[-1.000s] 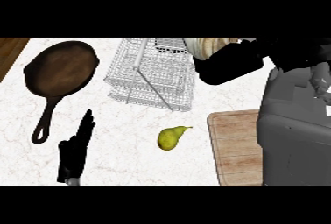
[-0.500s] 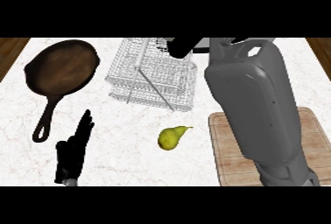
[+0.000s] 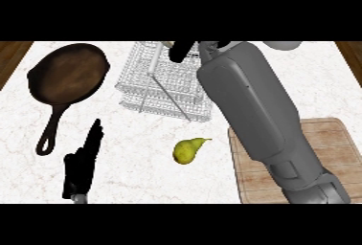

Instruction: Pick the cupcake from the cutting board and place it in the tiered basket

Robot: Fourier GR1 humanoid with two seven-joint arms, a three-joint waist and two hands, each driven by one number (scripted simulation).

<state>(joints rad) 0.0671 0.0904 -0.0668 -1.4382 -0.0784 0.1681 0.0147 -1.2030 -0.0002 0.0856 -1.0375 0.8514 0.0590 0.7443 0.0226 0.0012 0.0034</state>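
Note:
The wire tiered basket (image 3: pixel 164 88) stands at the back middle of the counter. My right forearm reaches up across the wooden cutting board (image 3: pixel 332 148) and over the basket's right side. Only a dark part of my right hand (image 3: pixel 183 50) shows above the basket's far edge. Only a small tan sliver of the cupcake shows, just left of the dark fingers. The visible part of the cutting board is bare. My left hand (image 3: pixel 83 162) rests open on the counter at the lower left, fingers pointing away from me.
A cast-iron pan (image 3: pixel 69 76) lies at the back left, its handle pointing toward my left hand. A yellow-green pear (image 3: pixel 187 150) lies on the marble between the left hand and the cutting board.
My right arm has swung from the right edge to the left and forward over the basket. The cupcake, seen in the hand one second ago, is now mostly hidden. The left hand has not moved.

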